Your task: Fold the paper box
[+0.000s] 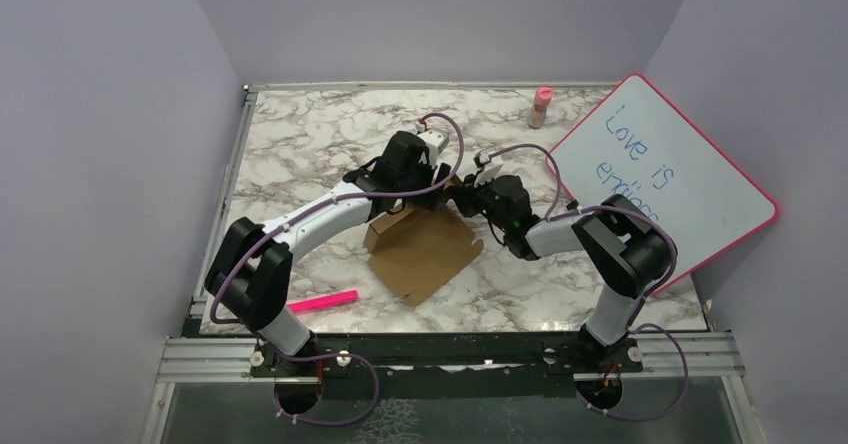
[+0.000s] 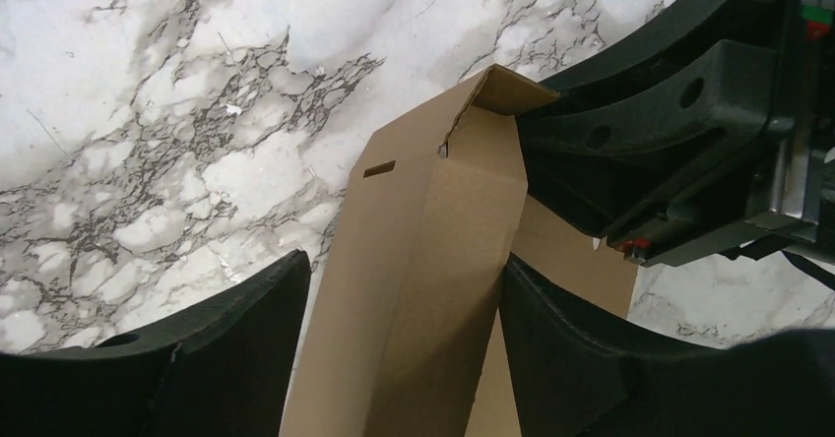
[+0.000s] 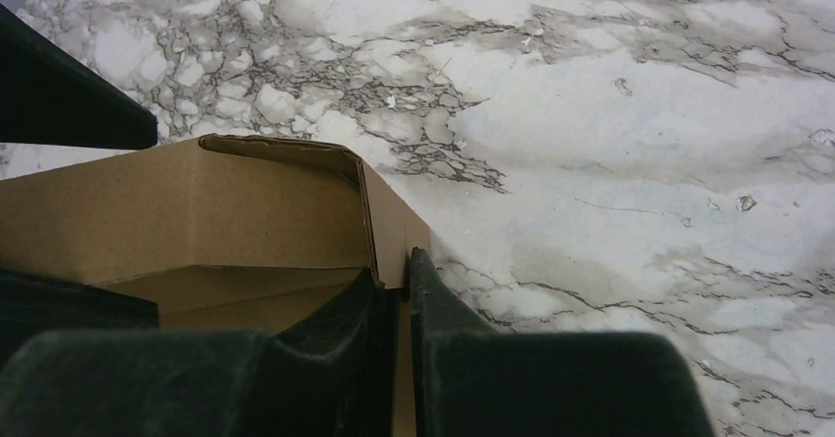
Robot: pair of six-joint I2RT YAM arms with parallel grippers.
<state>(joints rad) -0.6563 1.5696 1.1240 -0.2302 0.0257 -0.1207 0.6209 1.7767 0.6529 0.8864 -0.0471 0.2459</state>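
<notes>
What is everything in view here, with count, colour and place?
paper box: one, brown, table centre, partly folded
marker: one, pink, lying near the left arm's base
bottle: one, pink cap, standing at the far edge
whiteboard: one, white with pink frame, leaning at the right wall
table: one, white-grey marble
left gripper: one, black, open around a raised box wall
right gripper: one, black, pinching a box edge
</notes>
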